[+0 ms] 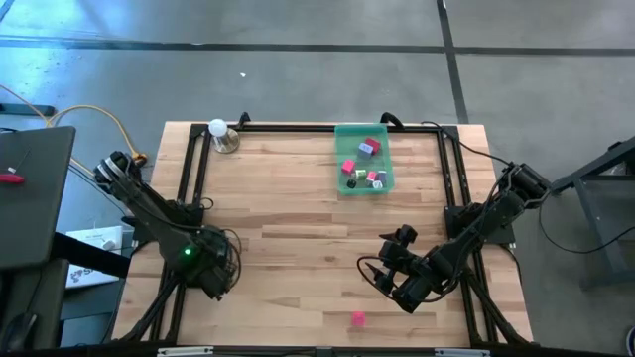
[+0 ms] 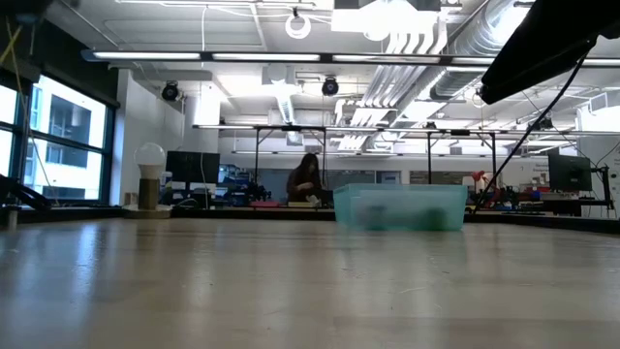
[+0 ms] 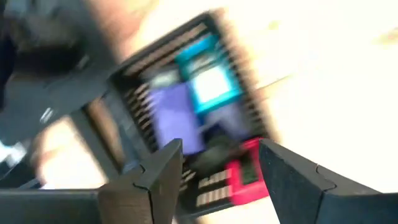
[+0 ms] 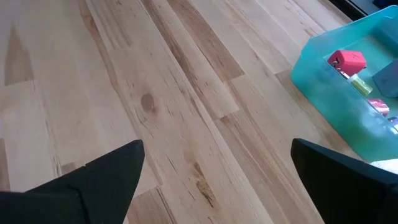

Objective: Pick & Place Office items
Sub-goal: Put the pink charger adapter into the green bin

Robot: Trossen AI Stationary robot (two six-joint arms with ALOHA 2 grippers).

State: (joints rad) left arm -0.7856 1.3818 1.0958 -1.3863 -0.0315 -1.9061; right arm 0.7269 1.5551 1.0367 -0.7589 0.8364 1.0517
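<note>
The left gripper hangs over a black tray of purple, teal and red pieces, fingers parted around nothing. The right gripper is spread wide and empty near the green tray holding several office items; a lone pink piece lies well apart from that tray, by the table's near edge.

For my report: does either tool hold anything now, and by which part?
Nothing is held. Right tool is open over bare wood; left tool is open above the black tray.

Setting: open-plan lab or workshop around my table. Evidence: exposed ceiling ducts, strip lights, rows of workbenches with monitors, one seated person, large windows.
</note>
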